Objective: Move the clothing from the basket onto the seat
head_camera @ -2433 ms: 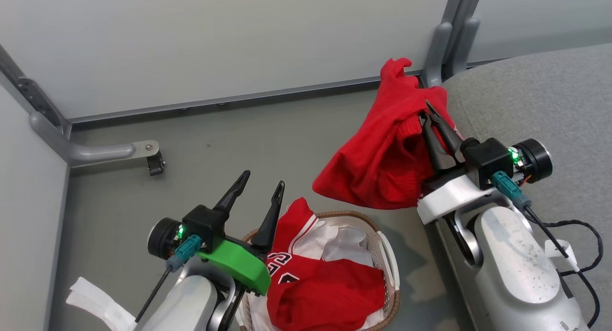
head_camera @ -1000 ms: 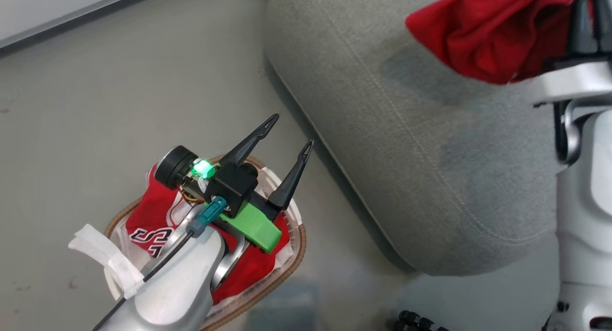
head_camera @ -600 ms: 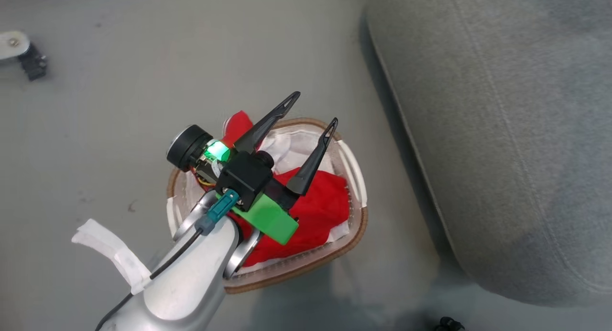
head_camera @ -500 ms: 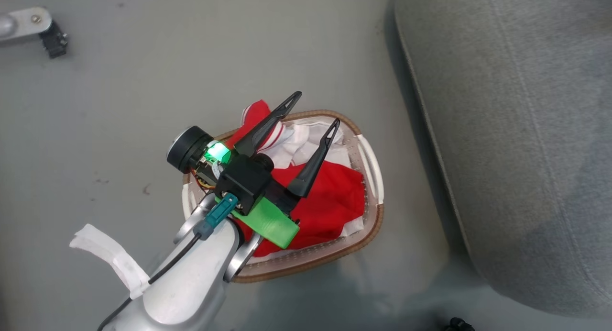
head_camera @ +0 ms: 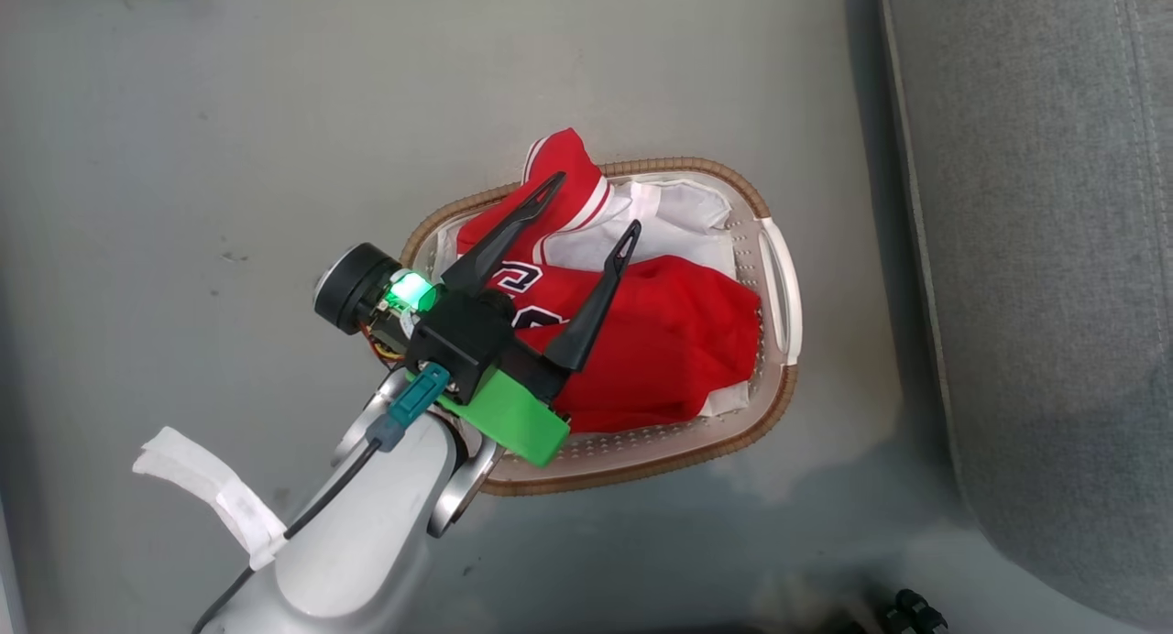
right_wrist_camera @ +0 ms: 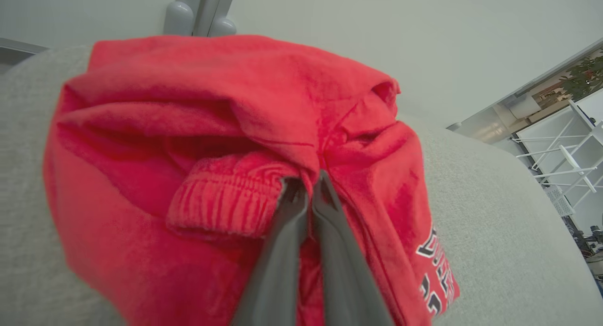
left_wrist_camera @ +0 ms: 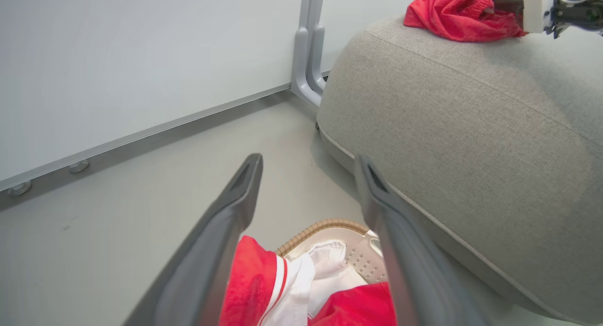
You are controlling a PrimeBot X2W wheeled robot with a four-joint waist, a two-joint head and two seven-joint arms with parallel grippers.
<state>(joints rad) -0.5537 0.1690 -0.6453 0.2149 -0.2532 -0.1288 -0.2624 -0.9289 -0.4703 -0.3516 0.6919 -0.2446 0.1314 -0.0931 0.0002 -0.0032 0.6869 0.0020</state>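
My left pincer (head_camera: pixel 597 202) hangs over the laundry basket (head_camera: pixel 781 277) with its two dark fingers spread wide and nothing between them. In the left wrist view the same pincer (left_wrist_camera: pixel 308 160) points past the basket's brown woven rim (left_wrist_camera: pixel 320 226) toward the grey floor (left_wrist_camera: pixel 165 184) and the pale wall panel (left_wrist_camera: pixel 141 57).

The basket stands on the floor just beside the seat (head_camera: pixel 1035 249), not touching it as far as I can see. Inside it lie two pieces of clothing. A red-and-white jersey (head_camera: pixel 573 171) with dark lettering has one corner draped over the far rim. A plain red garment (head_camera: pixel 669 341) is heaped across the middle. A white sheet (head_camera: pixel 683 222) shows beneath them at the far end.

My right pincer (right_wrist_camera: pixel 308 177) is pressed together on a fold of a third piece, a fleecy red garment (right_wrist_camera: pixel 188 128) with a ribbed hem and black-and-white lettering along one edge. That garment sits up on top of the seat (right_wrist_camera: pixel 494 213). From my left wrist I see it (left_wrist_camera: pixel 452 10) bunched against the cushion's rounded upper edge (left_wrist_camera: pixel 447 128), apparently touching the fabric, though I cannot tell whether its whole weight rests there.
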